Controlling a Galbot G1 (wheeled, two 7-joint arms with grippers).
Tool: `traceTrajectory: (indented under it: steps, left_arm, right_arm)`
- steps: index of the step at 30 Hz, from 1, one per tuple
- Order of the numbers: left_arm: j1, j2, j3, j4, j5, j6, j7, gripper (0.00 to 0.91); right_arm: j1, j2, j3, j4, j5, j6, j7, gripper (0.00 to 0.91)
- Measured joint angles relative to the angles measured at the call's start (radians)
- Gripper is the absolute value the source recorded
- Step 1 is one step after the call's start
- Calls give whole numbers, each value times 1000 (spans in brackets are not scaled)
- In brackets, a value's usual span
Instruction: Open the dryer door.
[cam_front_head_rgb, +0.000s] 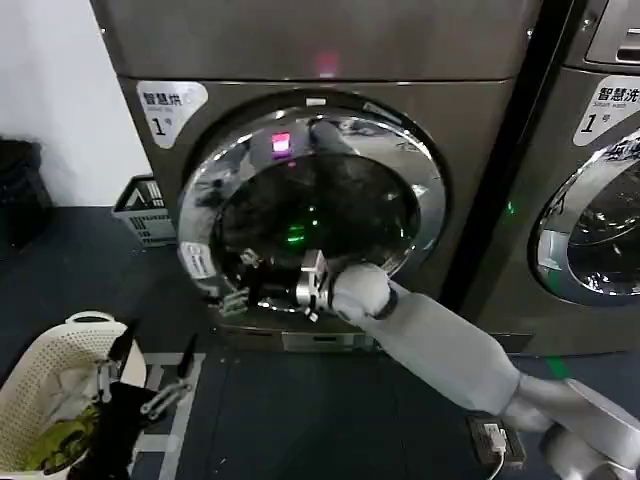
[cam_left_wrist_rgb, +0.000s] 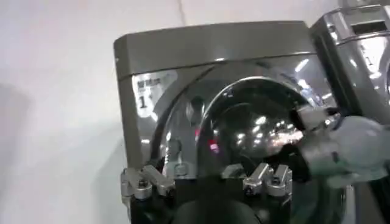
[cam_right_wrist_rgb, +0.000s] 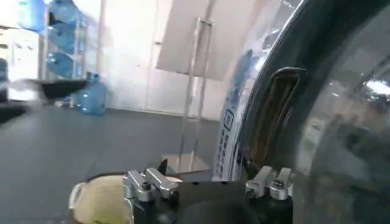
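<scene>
The right arm (cam_front_head_rgb: 450, 350) reaches from low in front to the dryer door (cam_front_head_rgb: 310, 200), which sits ajar on the dryer (cam_front_head_rgb: 320, 60). The right gripper (cam_front_head_rgb: 240, 295) spreads open at the door's lower left rim. The left gripper (cam_front_head_rgb: 145, 385) hangs open above a laundry basket (cam_front_head_rgb: 60, 400).

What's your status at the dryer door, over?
Right gripper at lower left rim of dryer door, fingers open. Left gripper low, beside laundry basket, open. Door looks partly open. Nothing blocking.
</scene>
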Motion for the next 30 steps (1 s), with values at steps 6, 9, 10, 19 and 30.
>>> traceTrajectory:
  steps: [6,9,10,19,30]
  left_arm:
    - [-45,43,-85,28,-77,37,41,907]
    - [-73,72,-144,49,-121,61,71,907]
    - [-83,83,-163,58,-140,72,77,907]
    - [-198,214,-254,122,-239,160,101,907]
    - [-316,318,-185,183,-240,216,124,907]
  right_arm:
    - [-11,-45,-1,69,19,-4,-17,907]
    - [-21,-65,-2,100,20,-5,-31,907]
    - [-26,-73,-3,113,20,-5,-35,907]
    - [-64,-146,14,221,29,-7,-75,907]
    - [-169,-282,106,370,24,3,-162,907]
